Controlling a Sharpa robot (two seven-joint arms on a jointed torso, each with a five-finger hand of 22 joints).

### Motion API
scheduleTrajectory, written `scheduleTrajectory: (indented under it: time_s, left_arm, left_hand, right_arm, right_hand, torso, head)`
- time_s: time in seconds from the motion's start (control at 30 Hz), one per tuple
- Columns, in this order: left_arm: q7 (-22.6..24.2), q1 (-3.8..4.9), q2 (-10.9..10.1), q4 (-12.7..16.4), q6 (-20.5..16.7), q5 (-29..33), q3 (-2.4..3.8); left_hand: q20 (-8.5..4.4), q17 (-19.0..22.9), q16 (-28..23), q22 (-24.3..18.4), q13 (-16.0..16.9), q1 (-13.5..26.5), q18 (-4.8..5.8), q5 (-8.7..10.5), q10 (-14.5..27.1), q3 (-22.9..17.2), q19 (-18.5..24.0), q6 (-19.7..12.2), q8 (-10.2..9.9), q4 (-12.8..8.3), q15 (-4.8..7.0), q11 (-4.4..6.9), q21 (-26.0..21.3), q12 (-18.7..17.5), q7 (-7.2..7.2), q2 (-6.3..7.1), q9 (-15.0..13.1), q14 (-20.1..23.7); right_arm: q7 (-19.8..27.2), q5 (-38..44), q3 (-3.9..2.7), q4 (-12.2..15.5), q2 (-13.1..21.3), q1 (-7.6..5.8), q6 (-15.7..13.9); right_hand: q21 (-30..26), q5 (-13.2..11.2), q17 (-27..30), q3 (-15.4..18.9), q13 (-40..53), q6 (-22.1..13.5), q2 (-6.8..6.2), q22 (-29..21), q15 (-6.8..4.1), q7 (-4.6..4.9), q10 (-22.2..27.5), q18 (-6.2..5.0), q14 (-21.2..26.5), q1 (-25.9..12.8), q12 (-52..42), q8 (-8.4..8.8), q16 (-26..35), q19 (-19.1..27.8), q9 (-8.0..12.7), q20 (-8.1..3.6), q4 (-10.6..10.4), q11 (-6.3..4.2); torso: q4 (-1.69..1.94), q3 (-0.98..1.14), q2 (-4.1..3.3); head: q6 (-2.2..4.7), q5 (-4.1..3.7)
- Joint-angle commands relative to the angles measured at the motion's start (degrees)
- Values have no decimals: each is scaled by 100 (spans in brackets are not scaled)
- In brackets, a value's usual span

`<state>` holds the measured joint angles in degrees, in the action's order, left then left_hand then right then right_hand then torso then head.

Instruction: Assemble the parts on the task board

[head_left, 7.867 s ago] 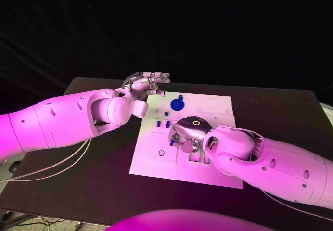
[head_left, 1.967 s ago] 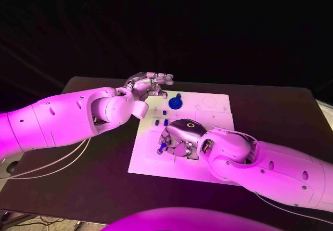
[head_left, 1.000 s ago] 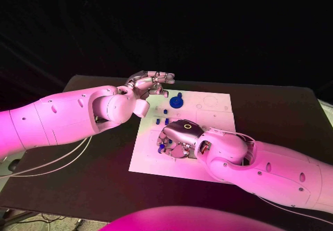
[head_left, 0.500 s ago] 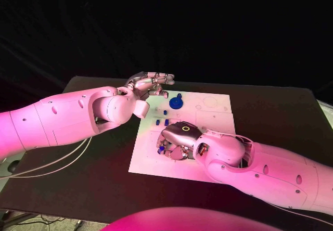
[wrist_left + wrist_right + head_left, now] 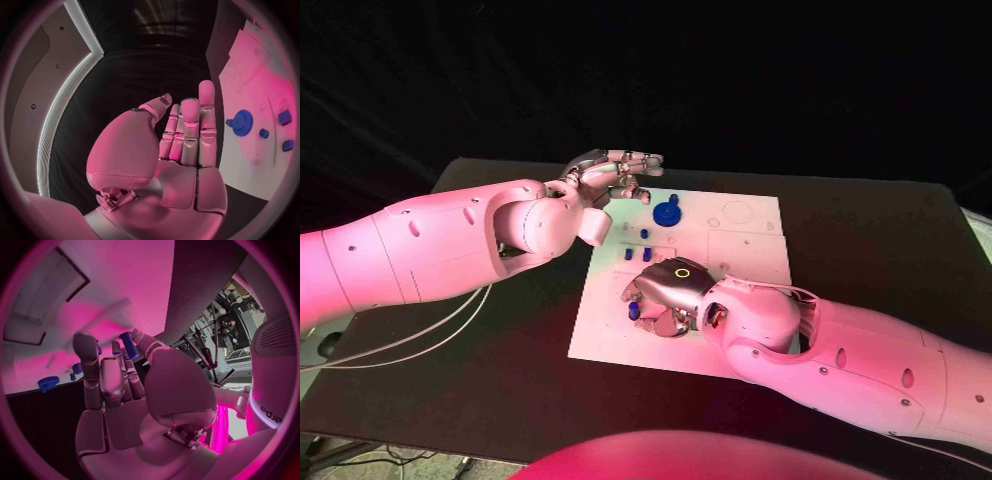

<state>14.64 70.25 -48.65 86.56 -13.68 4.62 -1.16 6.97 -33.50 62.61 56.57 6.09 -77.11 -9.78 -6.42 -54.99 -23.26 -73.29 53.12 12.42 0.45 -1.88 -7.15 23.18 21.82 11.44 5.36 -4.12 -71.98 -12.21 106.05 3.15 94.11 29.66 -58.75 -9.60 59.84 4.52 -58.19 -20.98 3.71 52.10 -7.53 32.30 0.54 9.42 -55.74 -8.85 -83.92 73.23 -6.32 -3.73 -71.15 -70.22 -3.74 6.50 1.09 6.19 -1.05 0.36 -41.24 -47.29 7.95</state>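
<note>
Head view, task board: flat white plate with shallow outlines, mid-table
Right hand: smooth silver fingers have let go of a small blue peg (a short cylinder) on the board's near left
Left hand: released, fingers apart, at the board's far-left corner
Gear: blue toothed disc; far left on the board

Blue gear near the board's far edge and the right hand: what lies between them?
In the head view, three small blue pegs stand on the task board between the blue gear and the right hand.
</note>
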Motion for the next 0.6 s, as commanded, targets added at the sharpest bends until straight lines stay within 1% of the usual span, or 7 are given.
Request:
scheduleTrajectory:
  time_s: [0.03,0.2,0.3,0.37,0.4,0.5,0.6]
  left_arm:
    - [23,3,6,6,94,-9,4]
    - [33,3,1,6,78,-9,4]
    - [33,3,-7,5,69,-9,4]
    - [31,3,-10,4,68,-9,3]
    - [30,3,-11,5,68,-9,3]
    - [27,3,-12,5,71,-9,3]
    - [19,3,-15,1,74,-9,3]
  left_hand:
    - [30,5,32,-5,-7,-19,-55,-4,54,21,7,-47,34,-5,1,-1,-16,19,3,-39,-8,42]
    - [29,7,34,-6,-8,-26,-56,-5,61,21,7,-53,41,-11,1,-1,-17,26,3,-39,-8,43]
    - [29,7,34,-6,-8,-26,-56,-5,61,21,7,-53,41,-11,1,-1,-17,26,3,-39,-8,43]
    - [29,7,34,-6,-8,-26,-56,-5,61,21,7,-53,41,-11,1,-1,-17,26,3,-39,-8,43]
    - [29,6,36,-6,-9,-30,-56,-5,62,21,6,-55,44,-14,2,-1,-17,29,3,-38,-8,43]
    - [29,6,37,-7,-9,-35,-56,-6,65,21,6,-57,48,-18,2,-1,-17,33,3,-38,-8,43]
    - [29,6,37,-7,-9,-35,-56,-6,65,21,6,-57,48,-18,2,-1,-17,33,3,-38,-8,43]
  right_arm:
    - [-213,207,0,33,32,24,-429]
    - [-231,216,0,97,109,43,-775]
    - [-213,202,0,125,140,49,-937]
    - [-194,181,0,148,163,53,-1027]
    - [-179,170,0,165,179,54,-1074]
    - [-112,113,-3,244,255,56,-1230]
    - [-15,-76,-37,427,456,56,-1400]
  right_hand:
    - [-85,46,74,180,23,-137,-49,-120,45,-36,173,-81,-13,35,-44,6,42,53,-9,21,-2,21]
    - [-115,152,124,405,52,-99,0,-154,46,-20,252,-88,1,128,-241,-27,51,37,-36,29,-29,17]
    - [-156,177,247,474,59,-59,26,-216,45,18,270,-95,28,145,-318,-41,124,52,-45,29,-55,17]
    - [-169,184,268,499,59,-52,33,-233,43,4,284,-98,33,156,-345,-42,136,55,-46,28,-63,15]
    - [-173,186,271,506,59,-50,35,-239,44,3,290,-99,34,158,-351,-42,139,57,-46,28,-65,15]
    - [-196,196,310,572,60,-31,31,-267,40,-21,324,-101,41,180,-408,-46,162,60,-50,27,-81,11]
    - [-209,221,329,652,71,18,39,-278,29,-36,301,-102,31,222,-524,-57,169,44,-56,20,-100,-6]
  torso:
    - [-7,-1,4]
    - [-4,3,2]
    - [-12,0,7]
    - [-13,0,6]
    - [-6,1,4]
    - [-2,4,3]
    - [-5,7,8]
  head:
    - [2,0]
    - [-8,0]
    - [-6,3]
    - [2,3]
    - [12,1]
    - [11,-7]
    - [21,-17]
